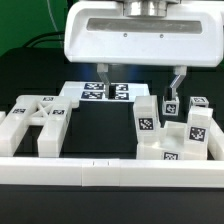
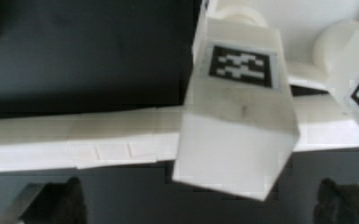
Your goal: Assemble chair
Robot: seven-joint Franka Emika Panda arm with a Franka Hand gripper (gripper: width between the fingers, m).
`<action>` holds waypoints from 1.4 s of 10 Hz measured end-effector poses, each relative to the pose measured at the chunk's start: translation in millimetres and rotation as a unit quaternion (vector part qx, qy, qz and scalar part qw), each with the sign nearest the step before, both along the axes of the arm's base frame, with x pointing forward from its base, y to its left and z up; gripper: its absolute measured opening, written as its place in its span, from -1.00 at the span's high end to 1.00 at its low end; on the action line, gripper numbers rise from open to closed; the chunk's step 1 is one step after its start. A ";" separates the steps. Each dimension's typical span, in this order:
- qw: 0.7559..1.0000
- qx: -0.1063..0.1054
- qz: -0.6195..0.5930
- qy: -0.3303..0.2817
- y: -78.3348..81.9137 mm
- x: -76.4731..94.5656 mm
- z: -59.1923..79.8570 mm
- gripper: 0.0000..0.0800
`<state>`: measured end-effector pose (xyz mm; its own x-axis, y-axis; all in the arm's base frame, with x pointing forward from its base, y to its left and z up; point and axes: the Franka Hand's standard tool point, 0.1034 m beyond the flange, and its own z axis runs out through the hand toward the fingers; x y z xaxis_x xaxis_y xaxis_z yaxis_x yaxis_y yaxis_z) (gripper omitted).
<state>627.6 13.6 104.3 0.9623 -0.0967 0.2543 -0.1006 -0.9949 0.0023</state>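
The chair parts are white blocky pieces with black-and-white tags. An upright square post (image 1: pixel 147 118) stands right of the middle of the black table. My gripper (image 1: pixel 137 85) hangs above it, open wide and empty. In the wrist view the post (image 2: pixel 240 110) runs between the two dark fingers (image 2: pixel 51 200) without touching either, its tag facing the camera, and my gripper (image 2: pixel 197 205) is empty. A frame piece (image 1: pixel 30 125) lies at the exterior view's left. Several more blocky pieces (image 1: pixel 192 130) cluster at the exterior view's right, close to the post.
The marker board (image 1: pixel 105 92) lies flat at the back behind the gripper. A long white border rail (image 1: pixel 110 170) runs along the front, also showing in the wrist view (image 2: pixel 87 135). Black table surface (image 1: pixel 95 125) lies between the frame piece and the post.
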 end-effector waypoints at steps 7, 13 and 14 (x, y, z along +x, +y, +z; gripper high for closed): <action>0.977 0.055 -0.072 0.193 -0.7 -13.4 -12.7 -0.62; 0.979 0.055 -0.083 0.176 10.1 -6.0 -11.6 -0.32; 0.979 0.055 -0.080 0.177 14.7 -6.3 -12.2 0.02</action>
<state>621.3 28.2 92.1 0.9585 -0.2618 -0.1125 -0.2678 -0.9626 -0.0415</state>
